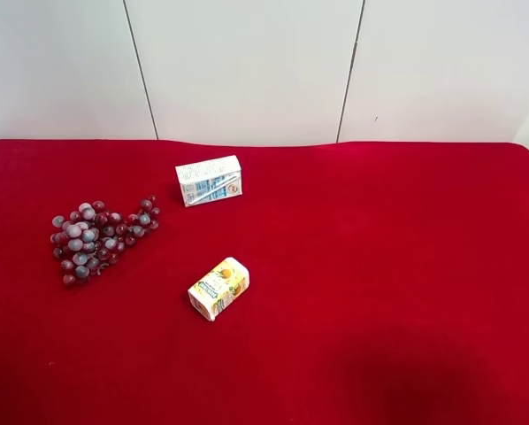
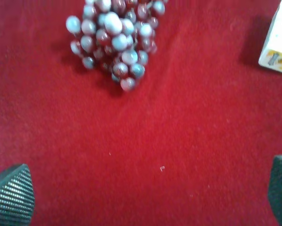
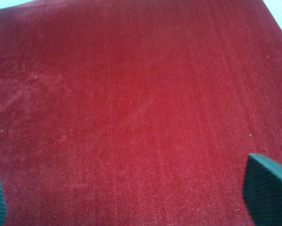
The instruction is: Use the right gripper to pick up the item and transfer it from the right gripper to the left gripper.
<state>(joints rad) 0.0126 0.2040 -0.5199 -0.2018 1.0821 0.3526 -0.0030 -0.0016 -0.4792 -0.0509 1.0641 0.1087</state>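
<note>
The item, a bunch of dark red and frosty grey-blue grapes (image 1: 95, 237), lies on the red cloth at the exterior high view's left. The left wrist view shows the same grapes (image 2: 113, 38) ahead of my left gripper (image 2: 145, 193), which is open with its fingertips (image 2: 11, 195) wide apart and nothing between them. My right gripper (image 3: 131, 193) is open too, over bare red cloth, with one dark fingertip (image 3: 268, 188) at each lower corner of its view. Neither arm appears in the exterior high view.
A white-and-blue carton (image 1: 209, 180) lies behind the middle of the red table (image 1: 379, 266). A yellow juice carton (image 1: 218, 288) lies nearer the front, its corner also showing as the yellow carton (image 2: 278, 42) in the left wrist view. White wall panels stand behind the table.
</note>
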